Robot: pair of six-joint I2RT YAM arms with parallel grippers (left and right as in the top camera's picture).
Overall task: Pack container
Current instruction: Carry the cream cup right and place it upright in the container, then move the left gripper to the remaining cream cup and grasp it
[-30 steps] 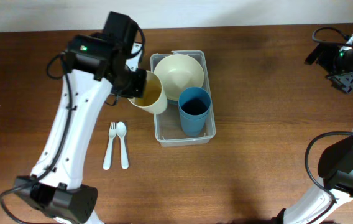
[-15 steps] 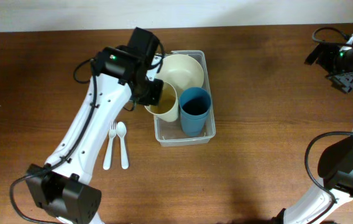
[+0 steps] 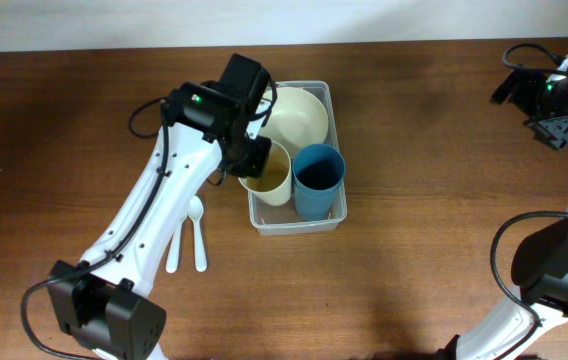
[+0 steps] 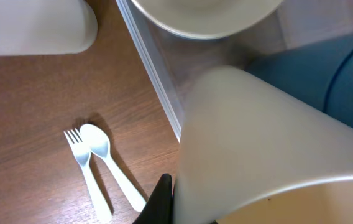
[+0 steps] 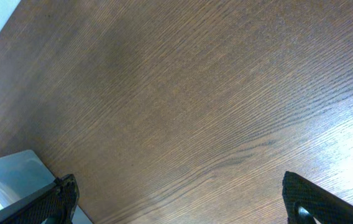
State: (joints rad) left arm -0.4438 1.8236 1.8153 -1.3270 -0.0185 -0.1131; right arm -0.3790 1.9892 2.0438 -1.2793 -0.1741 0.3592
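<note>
Brown wood-grain table (image 3: 414,270) fills every view. Nearest the robot, a white fork (image 3: 173,255) and spoon (image 3: 198,235) lie side by side on the bare wood, left of the container and apart from it. From above, the left arm covers the fork's tines.

Next comes the container (image 3: 297,227), a clear tub lying lengthwise away from the robot near the table's middle. Two cups stand side by side in its near end, a blue cup (image 3: 316,180) on the right and a cream cup (image 3: 269,182) in the near-left corner. The left gripper (image 3: 255,163) is clamped on the cream cup's left wall. Whether the cup's base rests on the tub floor cannot be told. In the left wrist view the cup's blurred side fills the lower right, and only one dark fingertip (image 4: 161,199) shows at its edge. A pale rounded shape at that view's upper left is cut off and unidentifiable.

Farther on, a cream bowl (image 3: 296,115) fills the container's far half.

Well apart, above the far right of the table, the right gripper (image 5: 181,194) has its fingers spread wide and holds nothing. Only their tips show, in the lower corners of its view. A grey-blue corner at lower left there is too cropped to make out. A pale wall (image 3: 64,20) runs beyond the table's far edge.
</note>
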